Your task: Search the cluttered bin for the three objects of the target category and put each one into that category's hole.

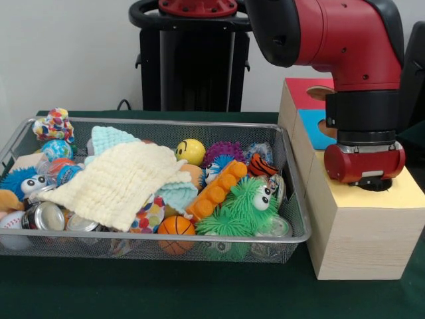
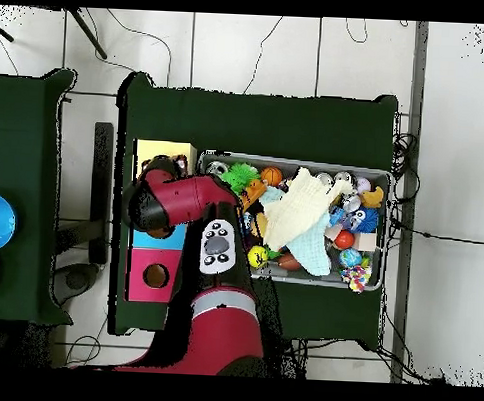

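The wire mesh bin [image 1: 166, 238] lies at the left, full of toys; it also shows in the overhead view [image 2: 383, 177]. One spotted cloth piece [image 1: 54, 124] sits at the bin's far left corner, seen from above too [image 2: 357, 280]. Another spotted piece [image 1: 150, 216] peeks out from under the pale-yellow waffle cloth [image 1: 119, 181]. The yellow-topped wooden box [image 1: 362, 226] stands right of the bin. My gripper [image 1: 372, 181] hangs at a tilt over its dark hole [image 1: 384, 187], its tip at the opening and mostly hidden by the red wrist. In the overhead view my arm covers the hole.
The blue-topped box [image 1: 312, 127] and red-topped box [image 1: 302, 93] stand behind the yellow one. A mint-green cloth [image 1: 109, 138], a green furry toy [image 1: 242, 209], a small basketball [image 1: 176, 229], a yellow ball [image 1: 190, 151] and cans [image 1: 43, 216] fill the bin.
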### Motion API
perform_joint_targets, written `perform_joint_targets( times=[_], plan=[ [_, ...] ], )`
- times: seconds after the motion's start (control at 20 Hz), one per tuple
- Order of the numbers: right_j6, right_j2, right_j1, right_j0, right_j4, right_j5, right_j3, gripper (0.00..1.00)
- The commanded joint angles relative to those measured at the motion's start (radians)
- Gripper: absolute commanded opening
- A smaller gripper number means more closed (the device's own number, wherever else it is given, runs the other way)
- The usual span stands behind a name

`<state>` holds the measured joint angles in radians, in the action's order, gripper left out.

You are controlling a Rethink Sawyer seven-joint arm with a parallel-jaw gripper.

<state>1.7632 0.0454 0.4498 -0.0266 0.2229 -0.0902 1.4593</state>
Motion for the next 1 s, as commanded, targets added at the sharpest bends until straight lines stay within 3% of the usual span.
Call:
perform_joint_targets(
  times=[0.05, 0.4, 1.0],
  plan=[
    [0.117, 0.018, -0.047, 0.0, -0.021, -0.188, 0.149, 1.0],
    [0.111, 0.032, -0.003, 0.004, -0.05, -0.25, 0.167, 1.0],
    [0.121, -0.022, 0.027, -0.038, -0.068, -0.286, 0.176, 1.0]
  ],
)
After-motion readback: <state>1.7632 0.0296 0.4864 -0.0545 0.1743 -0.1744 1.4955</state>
